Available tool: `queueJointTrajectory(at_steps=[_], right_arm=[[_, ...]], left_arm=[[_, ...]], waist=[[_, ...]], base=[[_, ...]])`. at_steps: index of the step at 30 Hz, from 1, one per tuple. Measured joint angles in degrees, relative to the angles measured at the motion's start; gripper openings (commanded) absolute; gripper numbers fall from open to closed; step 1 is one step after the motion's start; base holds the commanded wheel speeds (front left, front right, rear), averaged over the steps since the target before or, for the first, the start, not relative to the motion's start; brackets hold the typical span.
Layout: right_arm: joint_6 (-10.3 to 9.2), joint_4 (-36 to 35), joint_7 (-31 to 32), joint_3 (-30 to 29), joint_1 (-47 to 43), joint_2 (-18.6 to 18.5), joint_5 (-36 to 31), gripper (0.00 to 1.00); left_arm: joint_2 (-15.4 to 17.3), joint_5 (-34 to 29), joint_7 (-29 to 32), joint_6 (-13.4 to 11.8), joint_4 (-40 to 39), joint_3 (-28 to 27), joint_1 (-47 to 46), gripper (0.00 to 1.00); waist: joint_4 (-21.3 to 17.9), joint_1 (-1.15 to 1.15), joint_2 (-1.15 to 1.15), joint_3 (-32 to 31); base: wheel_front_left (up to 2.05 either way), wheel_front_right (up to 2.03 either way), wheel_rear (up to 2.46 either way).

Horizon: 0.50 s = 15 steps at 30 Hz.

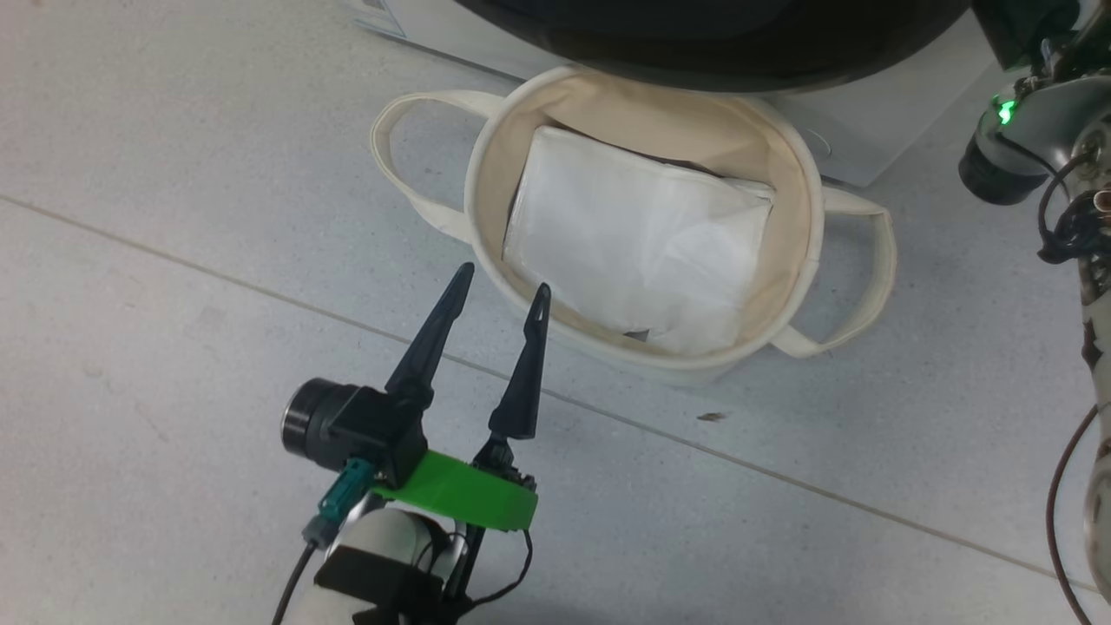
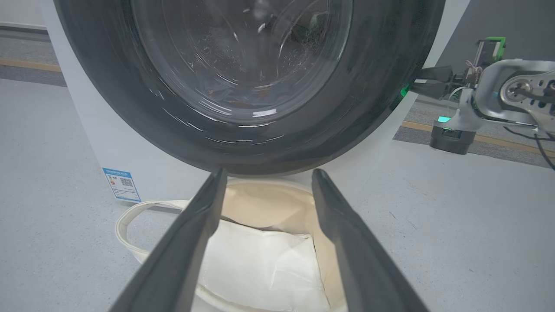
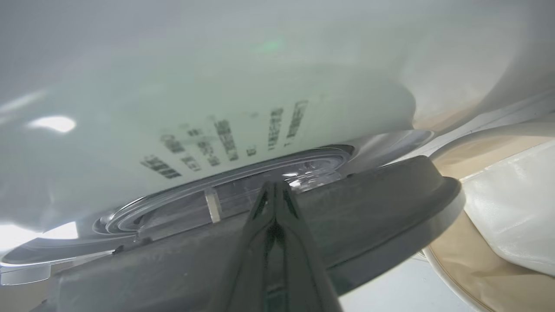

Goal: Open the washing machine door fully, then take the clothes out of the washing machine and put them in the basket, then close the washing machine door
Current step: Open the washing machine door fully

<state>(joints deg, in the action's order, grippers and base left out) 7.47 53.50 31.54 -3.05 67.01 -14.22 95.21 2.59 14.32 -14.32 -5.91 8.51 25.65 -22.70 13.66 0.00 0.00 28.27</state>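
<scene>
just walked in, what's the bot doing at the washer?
The right pincer, shut, has its tips tucked behind the edge of the washing machine door, which looks slightly ajar, so it seems to be prying the door open. The left pincer hangs open and empty by the near rim of the basket. The basket holds a white folded sheet. The clothes show dimly through the door glass, inside the drum.

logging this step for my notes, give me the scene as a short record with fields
washing machine door: ajar, not fully open
clothes: inside, behind the door's glass
basket: below the door, holds a white sheet
left gripper: open, empty, by the basket's near rim
right gripper: shut, tips at the door's back edge
</scene>
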Motion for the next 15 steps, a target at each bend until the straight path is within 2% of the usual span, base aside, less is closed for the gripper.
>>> queueJointTrajectory(at_steps=[9, 15], right_arm=[[0.0, 1.5, 4.3, 2.3, -1.1, 1.9, -0.1, 0.0], [0.0, -1.6, 5.5, 4.1, -7.6, 5.2, -0.5, 0.0]], left_arm=[[0.0, 0.1, 0.0, -0.1, 0.2, -0.3, 0.0, 1.0], [0.0, 0.1, 0.0, 0.2, 0.6, -1.5, 0.6, 1.0]], waist=[[-0.7, 0.0, 0.0, -1.5], [-1.5, 0.0, 0.0, -4.3]], base=[[0.0, 0.0, 0.0], [0.0, 0.0, 0.0]])
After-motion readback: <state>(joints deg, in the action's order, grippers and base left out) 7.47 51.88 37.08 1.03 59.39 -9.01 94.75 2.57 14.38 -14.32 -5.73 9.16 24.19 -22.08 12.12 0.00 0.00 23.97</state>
